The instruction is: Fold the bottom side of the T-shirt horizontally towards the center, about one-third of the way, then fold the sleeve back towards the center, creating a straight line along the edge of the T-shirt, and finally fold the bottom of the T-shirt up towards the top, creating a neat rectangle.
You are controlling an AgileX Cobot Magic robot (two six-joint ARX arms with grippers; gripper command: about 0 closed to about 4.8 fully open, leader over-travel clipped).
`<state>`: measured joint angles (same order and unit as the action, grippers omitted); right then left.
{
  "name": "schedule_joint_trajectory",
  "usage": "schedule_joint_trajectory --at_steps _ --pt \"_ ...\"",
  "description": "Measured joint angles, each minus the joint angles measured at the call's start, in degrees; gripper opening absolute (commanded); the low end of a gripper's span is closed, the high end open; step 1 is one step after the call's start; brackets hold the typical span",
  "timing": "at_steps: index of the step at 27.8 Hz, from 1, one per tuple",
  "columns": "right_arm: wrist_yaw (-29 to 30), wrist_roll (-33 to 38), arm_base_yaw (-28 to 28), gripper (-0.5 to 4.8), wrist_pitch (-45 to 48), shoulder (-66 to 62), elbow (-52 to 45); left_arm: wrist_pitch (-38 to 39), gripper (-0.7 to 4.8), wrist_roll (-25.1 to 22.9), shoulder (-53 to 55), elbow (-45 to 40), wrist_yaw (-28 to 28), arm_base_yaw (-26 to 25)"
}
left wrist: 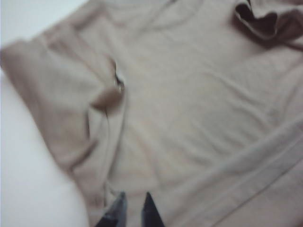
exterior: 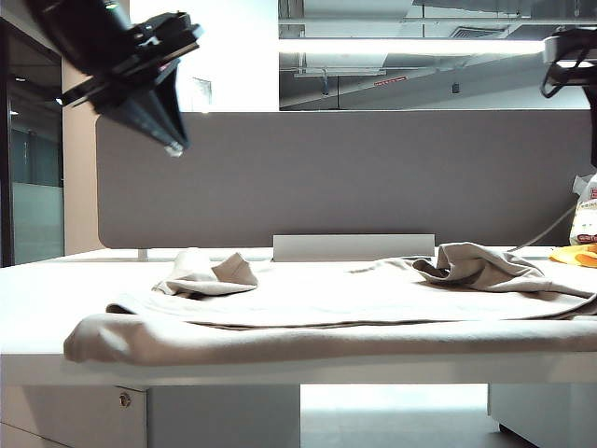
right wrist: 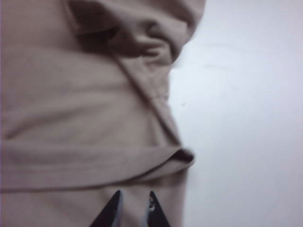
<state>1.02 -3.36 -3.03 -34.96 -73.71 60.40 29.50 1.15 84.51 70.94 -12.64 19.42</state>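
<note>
The beige T-shirt (exterior: pixel 326 308) lies spread across the white table (exterior: pixel 37 299), its near side folded over into a thick roll along the front edge. A bunched sleeve (exterior: pixel 207 273) rises at the left and another (exterior: pixel 485 261) at the right. My left gripper (exterior: pixel 173 142) hangs high above the table's left end. In the left wrist view the left gripper (left wrist: pixel 135 194) hovers well over the T-shirt (left wrist: pixel 189 104), jaws a narrow gap apart and empty, beside a stitched hem band (left wrist: pixel 265 163). My right gripper (right wrist: pixel 135 192) also hovers above the T-shirt (right wrist: pixel 71 118) near its folded edge (right wrist: pixel 156 163), jaws slightly apart, empty.
A grey partition (exterior: pixel 345 177) stands behind the table, with a white box (exterior: pixel 353 246) at its foot. A yellow object (exterior: pixel 576 254) and a bag (exterior: pixel 586 219) sit at the far right. Part of the right arm (exterior: pixel 569 47) shows at the upper right.
</note>
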Motion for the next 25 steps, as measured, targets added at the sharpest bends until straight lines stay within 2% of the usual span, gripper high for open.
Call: schedule_joint_trajectory --at_steps 3,8,12,13,14,15,18,19,22,25 --pt "1.46 1.11 0.07 0.77 -0.02 3.93 -4.37 -2.97 0.49 1.36 -3.89 -7.28 0.0 0.02" --pt "2.91 3.98 0.61 1.3 -0.02 9.22 -10.56 -5.35 0.54 3.63 -11.08 -18.08 -0.37 0.7" --pt "3.13 5.55 0.66 2.11 0.07 13.18 -15.78 -6.58 0.58 4.92 -14.23 -24.22 -0.33 3.98" --pt "3.13 5.97 0.68 2.16 -0.02 13.73 -16.52 -6.58 0.62 5.16 -14.56 -25.46 -0.28 5.03" --pt "3.1 6.34 1.03 2.17 -0.02 14.91 -17.97 -6.88 0.8 6.25 -14.6 -27.32 -0.07 7.28" --pt "3.23 6.34 1.64 2.17 -0.2 15.5 -18.86 -7.39 1.26 6.91 -14.6 -28.22 -0.09 8.28" --pt "3.91 6.4 5.86 2.36 -1.57 17.7 -22.88 -9.55 2.14 10.32 -14.62 -30.84 2.75 11.06" --pt "4.83 6.38 7.19 2.36 -1.55 18.21 -23.69 -9.46 2.2 10.78 -14.6 -30.93 3.19 11.06" --pt "12.92 7.76 16.13 2.35 -0.98 19.41 -24.92 -9.77 2.2 11.32 -14.64 -30.93 3.96 11.02" --pt "15.58 8.98 18.93 2.35 -0.31 19.41 -24.87 -9.88 2.24 11.37 -14.64 -30.93 4.68 11.06"
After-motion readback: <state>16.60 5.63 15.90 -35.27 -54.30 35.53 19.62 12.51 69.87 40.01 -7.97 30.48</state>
